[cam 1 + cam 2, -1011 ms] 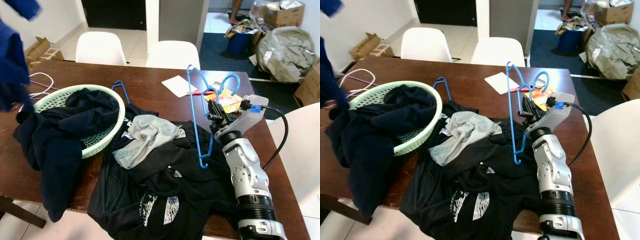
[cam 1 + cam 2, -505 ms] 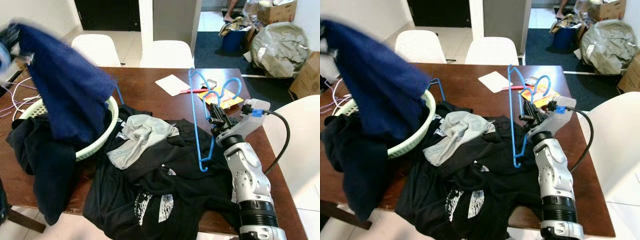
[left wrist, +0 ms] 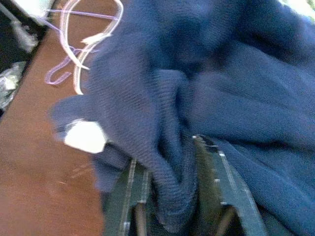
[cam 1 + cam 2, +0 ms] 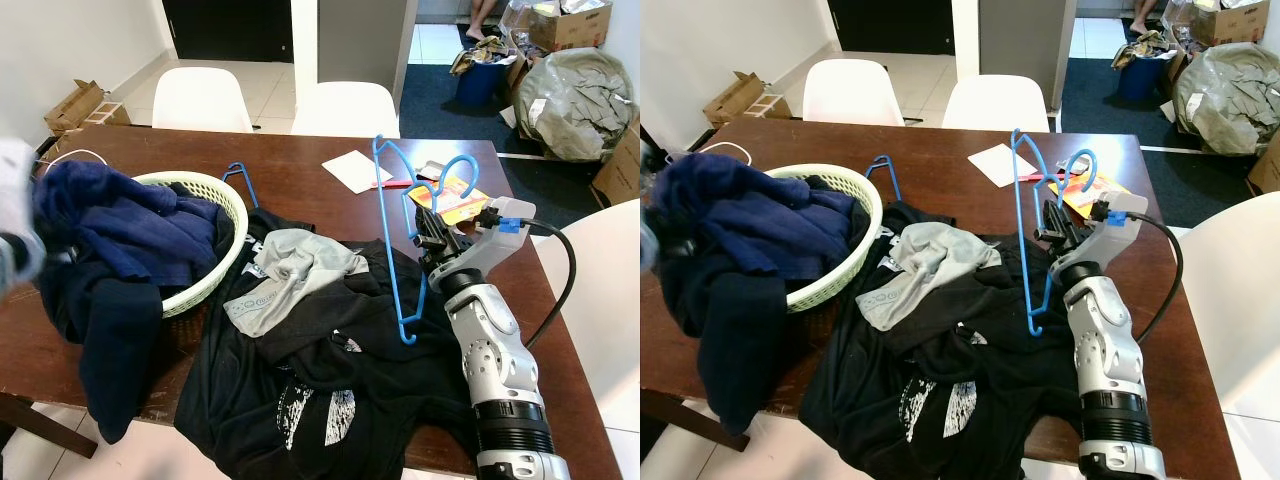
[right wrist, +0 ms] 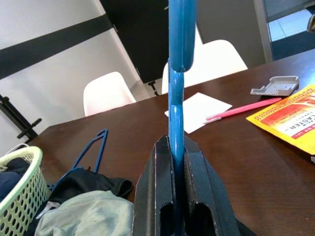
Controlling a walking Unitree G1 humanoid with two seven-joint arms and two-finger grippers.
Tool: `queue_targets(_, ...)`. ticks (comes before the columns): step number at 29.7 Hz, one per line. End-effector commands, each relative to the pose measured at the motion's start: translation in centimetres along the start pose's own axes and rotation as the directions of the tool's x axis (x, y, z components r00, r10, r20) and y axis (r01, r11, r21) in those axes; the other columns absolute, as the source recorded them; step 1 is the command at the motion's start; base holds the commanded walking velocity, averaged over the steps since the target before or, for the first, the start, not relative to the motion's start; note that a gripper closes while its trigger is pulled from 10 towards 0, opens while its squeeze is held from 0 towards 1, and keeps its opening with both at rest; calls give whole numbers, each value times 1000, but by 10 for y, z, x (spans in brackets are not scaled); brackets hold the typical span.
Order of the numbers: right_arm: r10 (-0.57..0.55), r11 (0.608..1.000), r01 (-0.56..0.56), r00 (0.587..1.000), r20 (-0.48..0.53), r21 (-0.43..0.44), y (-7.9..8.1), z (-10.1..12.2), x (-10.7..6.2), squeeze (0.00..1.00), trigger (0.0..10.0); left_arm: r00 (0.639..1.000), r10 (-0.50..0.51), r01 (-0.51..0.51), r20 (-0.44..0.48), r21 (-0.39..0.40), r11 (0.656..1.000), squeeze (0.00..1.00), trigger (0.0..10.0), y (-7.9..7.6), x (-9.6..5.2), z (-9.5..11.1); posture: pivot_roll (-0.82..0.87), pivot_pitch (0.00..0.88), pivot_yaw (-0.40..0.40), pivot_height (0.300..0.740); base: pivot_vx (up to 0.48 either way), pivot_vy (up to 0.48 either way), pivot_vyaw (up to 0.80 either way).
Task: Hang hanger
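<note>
Moved since 0.5 s ago: dark blue knit garment (image 4: 130, 225), then lifted high over the table's left end, now dropped back onto the pale green plastic laundry basket (image 4: 222, 262), spilling over its rim.
Left gripper (image 3: 172, 196): at far left edge in head views, blurred; in wrist view two black fingers (image 3: 209, 182) pinched on a fold of the blue garment, so holding cloth.
Unchanged: right arm, blue hanger and black clothes pile approx. same place as 0.5 s ago; slight shift of whole view = camera, not things.
Right gripper (image 5: 176, 169): over right part of table, fingers closed narrow on the hanger's vertical bar.
Blue plastic clothes hanger (image 4: 385, 215): held upright w/ hook end (image 4: 455, 165) up beside the gripper, lower end down near the black clothes; not hung on anything.
Second blue hanger (image 4: 240, 180): lying on table just beside basket, partly under clothes.
Black printed T-shirt pile (image 4: 330, 380): mid table, draped over front edge; grey garment (image 4: 290, 270) on top.
Dark brown wooden table (image 4: 290, 160): also bears white paper sheet (image 4: 357, 170), pink pen (image 5: 241, 109), yellow-orange leaflet (image 5: 290, 120), white cable (image 3: 81, 49) at left end.
Behind table: two white chairs (image 4: 200, 98).
</note>
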State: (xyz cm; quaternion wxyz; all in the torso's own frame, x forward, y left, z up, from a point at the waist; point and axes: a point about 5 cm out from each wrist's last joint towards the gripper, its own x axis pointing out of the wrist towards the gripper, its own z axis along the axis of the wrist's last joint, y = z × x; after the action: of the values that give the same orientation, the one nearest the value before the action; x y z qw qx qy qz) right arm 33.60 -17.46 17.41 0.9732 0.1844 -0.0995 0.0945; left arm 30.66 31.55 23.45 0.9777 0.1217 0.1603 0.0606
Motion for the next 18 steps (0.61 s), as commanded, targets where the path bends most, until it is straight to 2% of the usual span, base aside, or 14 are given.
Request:
queue_targets(1,8,1000,-8,1000,-4,3,3,-1,-1,0,10000,996,-85,79,31,164,983,1000,10000,-5,-9,14,45,120,52,740,0,0,0)
queue_targets(2,8,1000,-8,1000,-4,3,3,-1,-1,0,10000,996,-85,79,31,164,983,1000,10000,-5,-9,14,45,120,52,740,0,0,0)
queue_targets(4,3,1000,-3,1000,-3,1,0,0,-2,0,10000,957,-272,239,101,254,937,1000,10000,-23,-28,45,46,119,50,740,0,0,0)
queue_targets(5,3,1000,-3,1000,-3,1,0,0,-2,0,10000,957,-272,239,101,254,937,1000,10000,-23,-28,45,46,119,50,740,0,0,0)
queue_targets(7,0,1000,0,1000,-2,-1,-1,0,-3,0,10000,905,-399,344,146,301,890,1000,10000,-34,-46,67,46,119,50,740,0,0,0)
queue_targets(8,0,1000,0,1000,-2,-1,-1,0,-3,0,10000,905,-399,344,146,301,890,1000,10000,-34,-46,67,46,119,50,740,0,0,0)
queue_targets(9,-1,1000,1,1000,-1,-1,0,0,-2,0,10000,806,-550,442,220,395,806,1000,10000,-41,-77,98,50,116,51,740,0,0,0)
queue_targets(10,-1,1000,1,1000,-1,-1,0,0,-2,0,10000,806,-550,442,220,395,806,1000,10000,-41,-77,98,50,116,51,740,0,0,0)
queue_targets(11,0,1000,0,1000,0,0,0,0,-1,0,10000,743,-620,474,251,458,752,1000,10000,-42,-98,113,53,116,50,740,0,0,0)
queue_targets(13,0,1000,0,1000,0,1,0,0,-1,0,10000,736,-627,472,256,470,746,1000,10000,-41,-101,115,54,115,50,740,0,0,0)
queue_targets(15,1,1000,-1,1000,-1,3,1,-2,-1,0,10000,700,-665,495,259,496,714,1000,10000,-40,-109,119,57,113,49,740,0,0,0)
queue_targets(18,1,1000,-1,1000,-1,3,1,-2,0,0,10000,691,-675,502,258,501,705,1000,10000,-40,-111,120,57,113,49,740,0,0,0)
